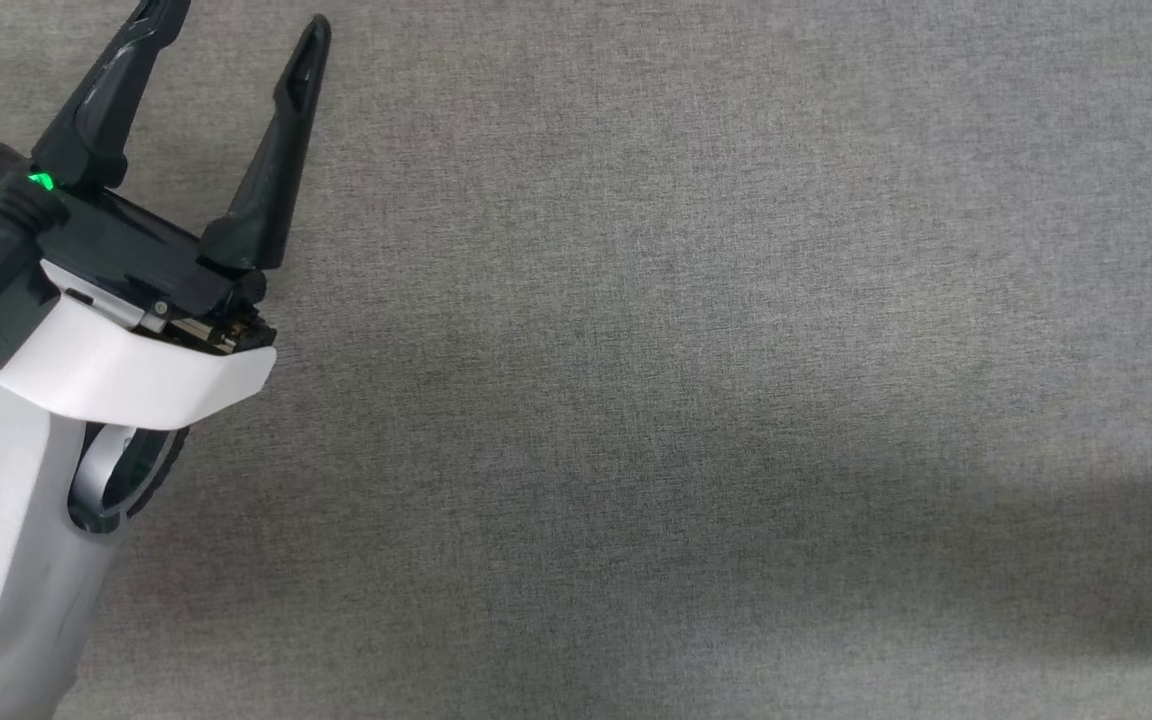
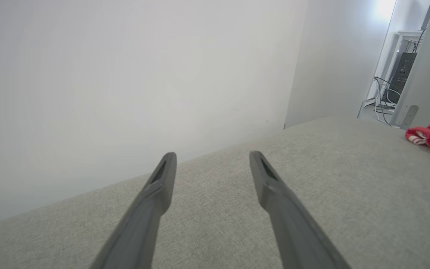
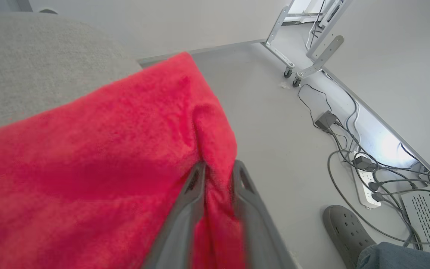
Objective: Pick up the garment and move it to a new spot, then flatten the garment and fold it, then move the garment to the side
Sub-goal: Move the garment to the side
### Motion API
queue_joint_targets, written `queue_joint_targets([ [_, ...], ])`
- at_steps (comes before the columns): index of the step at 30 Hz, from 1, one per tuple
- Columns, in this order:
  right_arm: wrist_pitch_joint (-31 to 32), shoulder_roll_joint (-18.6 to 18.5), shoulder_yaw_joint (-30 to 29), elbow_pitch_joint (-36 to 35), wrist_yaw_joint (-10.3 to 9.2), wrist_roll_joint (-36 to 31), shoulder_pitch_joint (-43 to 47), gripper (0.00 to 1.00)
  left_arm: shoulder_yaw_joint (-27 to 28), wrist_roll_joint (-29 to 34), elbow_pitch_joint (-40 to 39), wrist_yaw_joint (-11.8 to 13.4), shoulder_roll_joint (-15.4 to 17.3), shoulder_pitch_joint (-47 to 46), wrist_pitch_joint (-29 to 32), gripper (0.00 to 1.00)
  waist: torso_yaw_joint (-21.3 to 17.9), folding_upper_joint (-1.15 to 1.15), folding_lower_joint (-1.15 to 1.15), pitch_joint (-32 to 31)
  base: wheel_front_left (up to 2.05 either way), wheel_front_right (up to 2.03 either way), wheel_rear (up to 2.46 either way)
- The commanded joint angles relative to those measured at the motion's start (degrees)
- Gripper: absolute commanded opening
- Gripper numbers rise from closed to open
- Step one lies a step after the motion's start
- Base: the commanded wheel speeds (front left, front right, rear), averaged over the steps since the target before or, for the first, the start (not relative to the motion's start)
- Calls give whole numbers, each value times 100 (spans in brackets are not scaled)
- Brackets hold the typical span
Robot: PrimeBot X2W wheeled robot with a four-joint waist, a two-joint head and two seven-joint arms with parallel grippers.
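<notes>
A grey fabric worktop (image 1: 696,400) is carrying the red garment (image 3: 88,157) at its edge, lower left of the right wrist view, with bare floor beyond. The right claw (image 3: 218,166) is pinching a fold of it, fingers narrow. The left claw (image 1: 244,15), upper left of the head view, is hanging wide and empty. This is probably the move aside; next, the right claw needs to let go without dragging the cloth.

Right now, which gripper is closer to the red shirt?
Right. The right gripper has a fold of the shirt between its fingers. The left gripper hangs open over the grey surface, the shirt far off.
</notes>
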Motion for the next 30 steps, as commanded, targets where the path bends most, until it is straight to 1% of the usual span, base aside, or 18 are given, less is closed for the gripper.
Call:
queue_joint_targets([
  [1,-99,-34,-3,102,-3,-104,-93,100,25,-31,15,14,-2,43,-26,100,18,0,0,-26,0,0,0],
  [5,-218,-60,11,315,-4,-328,-109,100,10,-31,107,14,-94,129,-26,100,50,0,0,-161,0,0,0],
  [9,-371,-124,380,380,-4,-398,52,100,102,-25,236,14,-252,293,-27,100,93,0,0,-432,0,0,0],
  [14,-738,-97,1402,138,-4,-84,385,100,309,-16,542,14,-506,765,-27,100,180,0,0,-981,0,0,0],
  [20,-1105,84,2629,-333,-3,499,884,100,554,3,916,14,-788,1454,-26,100,342,0,0,-1699,0,0,0],
  [26,-1394,391,3713,-693,-3,983,1525,100,724,16,1213,14,-1048,2070,-26,100,558,0,0,-2371,0,0,0],
  [30,-1623,604,4204,-789,-4,1187,1889,100,828,-44,1381,14,-1184,2466,-27,100,661,0,0,-2735,0,0,0],
])
